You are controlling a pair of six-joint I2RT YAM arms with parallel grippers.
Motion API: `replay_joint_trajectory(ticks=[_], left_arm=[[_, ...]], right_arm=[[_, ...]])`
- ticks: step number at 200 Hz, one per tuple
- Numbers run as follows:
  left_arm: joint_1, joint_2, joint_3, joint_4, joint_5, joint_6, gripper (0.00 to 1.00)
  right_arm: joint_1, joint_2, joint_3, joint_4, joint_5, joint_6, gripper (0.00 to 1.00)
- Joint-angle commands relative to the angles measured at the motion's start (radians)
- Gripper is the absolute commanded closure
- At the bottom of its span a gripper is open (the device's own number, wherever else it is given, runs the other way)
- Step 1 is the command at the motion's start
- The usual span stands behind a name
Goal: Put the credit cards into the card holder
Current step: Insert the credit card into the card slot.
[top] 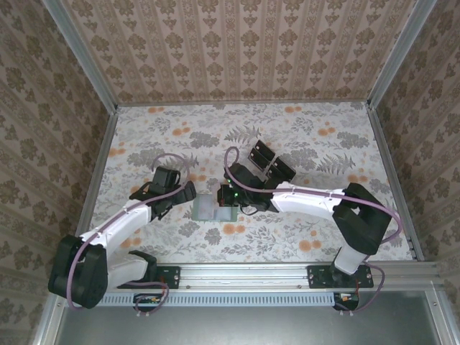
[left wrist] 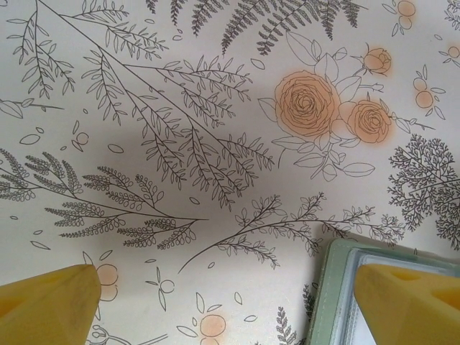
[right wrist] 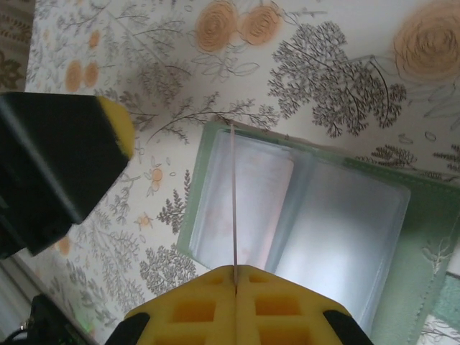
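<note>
The card holder (top: 208,209) lies open on the flowered table between both arms, its clear inner sleeves (right wrist: 338,223) facing up. My right gripper (right wrist: 235,272) is shut on a thin pale pink credit card (right wrist: 233,194), seen edge-on, standing upright over the holder's left half. Another pink card (right wrist: 255,187) shows faintly inside the left sleeve. My left gripper (left wrist: 230,309) is open just left of the holder, its right fingertip (left wrist: 410,302) over the holder's green corner (left wrist: 327,287) and its left fingertip (left wrist: 50,302) over bare table. From above, the left gripper (top: 183,195) and right gripper (top: 233,205) flank the holder.
A clear stand with black blocks (top: 272,162) sits just behind the right arm's wrist. In the right wrist view the left gripper's black and yellow finger (right wrist: 65,165) looms left of the holder. Patterned walls (top: 237,50) enclose the table on three sides.
</note>
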Motion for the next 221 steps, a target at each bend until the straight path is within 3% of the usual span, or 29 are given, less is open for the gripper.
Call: replay_joint_trajectory(ticks=[1, 135, 182, 214, 221], left_arm=[[0.010, 0.007, 0.028, -0.034, -0.013, 0.032, 0.00], [0.026, -0.003, 0.014, -0.028, 0.044, 0.049, 0.00], [0.006, -0.014, 0.004, 0.011, 0.121, 0.071, 0.00], [-0.031, 0.016, 0.011, 0.035, 0.130, 0.085, 0.00], [-0.072, 0.026, 0.014, 0.043, 0.129, 0.090, 0.00]], right_arm=[[0.026, 0.030, -0.038, 0.095, 0.101, 0.108, 1.00], [0.013, 0.045, -0.149, 0.064, 0.148, 0.108, 1.00], [-0.024, 0.030, -0.178, 0.111, 0.058, 0.039, 1.00], [-0.042, 0.014, -0.169, 0.163, -0.035, -0.031, 1.00], [-0.044, 0.009, -0.163, 0.161, -0.045, -0.044, 1.00]])
